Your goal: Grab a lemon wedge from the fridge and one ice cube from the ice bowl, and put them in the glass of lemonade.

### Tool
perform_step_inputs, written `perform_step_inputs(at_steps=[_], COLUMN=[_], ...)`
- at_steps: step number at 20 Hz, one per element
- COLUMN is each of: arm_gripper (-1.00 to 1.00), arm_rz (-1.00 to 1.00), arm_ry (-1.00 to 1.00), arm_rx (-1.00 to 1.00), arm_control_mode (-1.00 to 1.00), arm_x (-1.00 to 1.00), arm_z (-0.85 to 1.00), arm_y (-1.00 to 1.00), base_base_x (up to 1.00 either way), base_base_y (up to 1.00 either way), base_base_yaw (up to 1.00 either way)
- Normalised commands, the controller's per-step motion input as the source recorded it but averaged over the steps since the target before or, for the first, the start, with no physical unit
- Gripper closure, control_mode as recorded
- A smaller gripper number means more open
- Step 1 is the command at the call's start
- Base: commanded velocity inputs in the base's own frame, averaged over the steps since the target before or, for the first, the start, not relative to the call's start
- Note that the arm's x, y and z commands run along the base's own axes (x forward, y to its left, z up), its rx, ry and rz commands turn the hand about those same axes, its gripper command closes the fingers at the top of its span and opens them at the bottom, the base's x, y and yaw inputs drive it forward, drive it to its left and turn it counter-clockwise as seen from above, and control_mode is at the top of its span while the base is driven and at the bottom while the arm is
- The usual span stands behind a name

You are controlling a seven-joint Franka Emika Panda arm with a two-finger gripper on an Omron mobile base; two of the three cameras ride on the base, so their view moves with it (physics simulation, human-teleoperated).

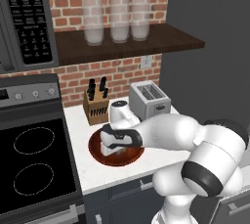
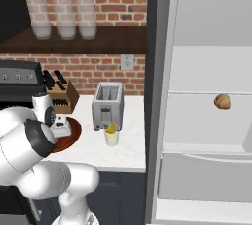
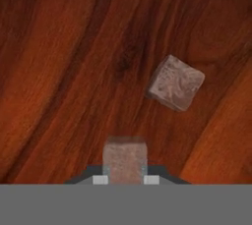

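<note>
Two ice cubes show in the ice bowl [image 1: 97, 155] near the tabletop's front edge: the pincer [image 3: 125, 180] is closed on one small cube [image 3: 124, 159], probably light, hard and slippery, so flat opposite faces suit best.

1. The ice bowl [image 1: 100, 156] is wide, shallow, reddish-brown wood, and sits on the white surface [image 1: 161, 157] in front of the knife block.
2. In the hand view one pale ice cube [image 3: 175, 82] lies loose on the bowl's grain; another ice cube [image 3: 125, 157] sits between the pincer's tips.
3. The glass of lemonade [image 2: 112, 138] stands upright just before the toaster, with the lemon wedge [image 2: 111, 128] at its rim.
4. The fridge [image 2: 206, 71] stands open, its white shelves showing.
</note>
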Motion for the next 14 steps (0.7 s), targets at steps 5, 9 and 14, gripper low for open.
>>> perform_step_inputs(at_steps=[5, 9, 14], arm_gripper=[1.00, 1.00, 1.00], arm_rz=[0.00, 0.00, 0.00], arm_ry=[-0.13, -0.15, -0.10], arm_rx=[0.08, 0.10, 0.11], arm_control_mode=[-1.00, -1.00, -1.00], arm_x=[-0.02, -0.03, 0.00], arm_z=[0.08, 0.16, 0.14], arm_y=[0.00, 0.00, -0.02], base_base_x=[0.00, 0.00, 0.00], base_base_y=[0.00, 0.00, 0.00], base_base_yaw=[0.00, 0.00, 0.00])
